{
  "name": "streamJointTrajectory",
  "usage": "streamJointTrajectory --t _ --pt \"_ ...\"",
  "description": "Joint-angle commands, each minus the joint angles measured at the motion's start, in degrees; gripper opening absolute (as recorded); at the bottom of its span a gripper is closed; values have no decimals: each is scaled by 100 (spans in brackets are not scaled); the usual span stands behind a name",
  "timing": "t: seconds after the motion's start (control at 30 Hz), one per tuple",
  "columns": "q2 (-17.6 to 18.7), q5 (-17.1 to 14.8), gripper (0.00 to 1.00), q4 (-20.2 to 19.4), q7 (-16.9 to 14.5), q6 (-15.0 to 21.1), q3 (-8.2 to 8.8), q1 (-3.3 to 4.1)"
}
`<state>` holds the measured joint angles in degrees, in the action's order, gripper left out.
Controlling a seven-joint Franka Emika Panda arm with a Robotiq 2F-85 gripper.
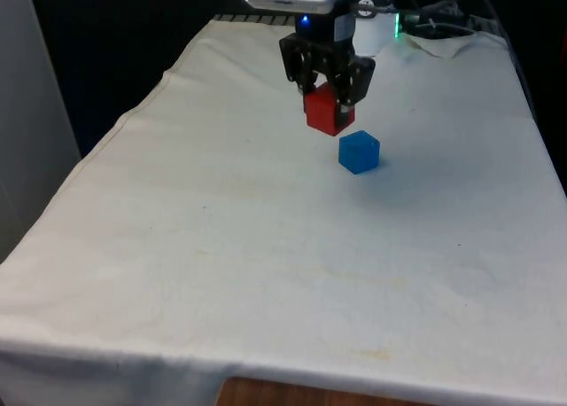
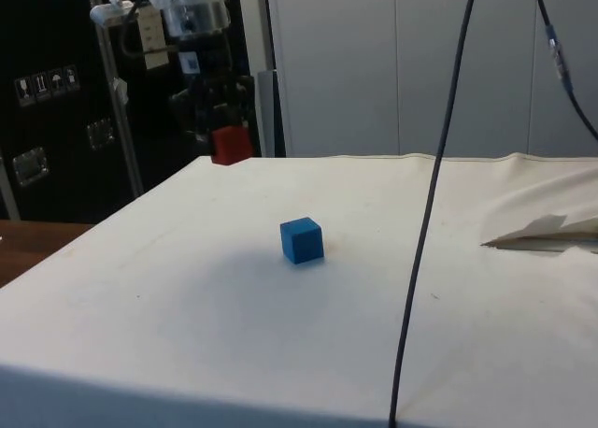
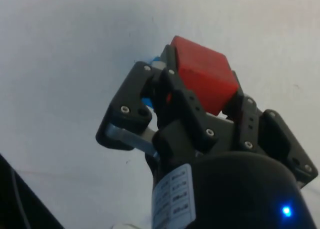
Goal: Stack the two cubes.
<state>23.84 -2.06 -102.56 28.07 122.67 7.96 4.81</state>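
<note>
Claw (image 1: 329,100) clamped on red cube (image 1: 324,110)

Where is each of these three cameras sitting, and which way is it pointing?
Front view: across the table toward the arm; gripper holds the red cube above the cloth, blue cube resting nearby.
Side view: from the table's side; gripper, both cubes.
Wrist view: on the wrist, looking down past the jaws clamping the red cube.
All three share the red cube.

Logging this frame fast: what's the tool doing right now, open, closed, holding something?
Tool: closed on the red cube, held above the white tablecloth, not yet over the blue cube.
</note>
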Motion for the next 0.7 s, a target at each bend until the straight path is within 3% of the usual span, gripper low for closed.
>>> streamJointTrajectory --t 0.0,0.13,0.17,0.2,0.4,0.47,0.5,0.67 --pt "-103 29 2 -120 57 80 0 34" --pt "-269 52 2 -361 126 138 -80 40" --pt "-195 23 2 -252 69 29 -86 0" --pt "-309 57 2 -424 143 155 -103 34" --pt "-539 69 2 -819 212 361 -218 34" --pt "-521 34 2 -802 166 304 -241 6" --pt "-550 63 2 -877 229 413 -252 34" --pt "-516 57 2 -900 292 453 -338 29"
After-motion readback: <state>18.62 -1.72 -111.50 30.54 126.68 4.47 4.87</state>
